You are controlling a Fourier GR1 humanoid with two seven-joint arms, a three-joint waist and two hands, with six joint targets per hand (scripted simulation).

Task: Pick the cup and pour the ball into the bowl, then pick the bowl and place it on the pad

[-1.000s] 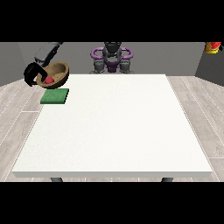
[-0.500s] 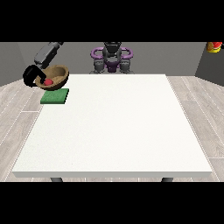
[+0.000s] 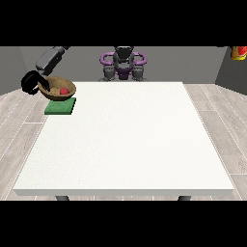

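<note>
A brown wooden bowl (image 3: 59, 89) with a red ball (image 3: 63, 90) inside hangs just above the green pad (image 3: 61, 106) at the table's far left edge. The black hand at the view's left (image 3: 33, 83) is curled around the bowl's left rim, with its grey arm reaching down from above. The bowl's underside is close over the pad; I cannot tell whether they touch. The cup shows at the top right, and no hand appears at the view's right.
The white table (image 3: 125, 140) fills most of the view. The robot's torso with purple rings (image 3: 123, 61) stands behind the far edge. A red and yellow cup (image 3: 239, 52) sits at the top right, off the table.
The bowl, held by the hand at the view's left, has come down towards the green pad. The ball stays inside it.
</note>
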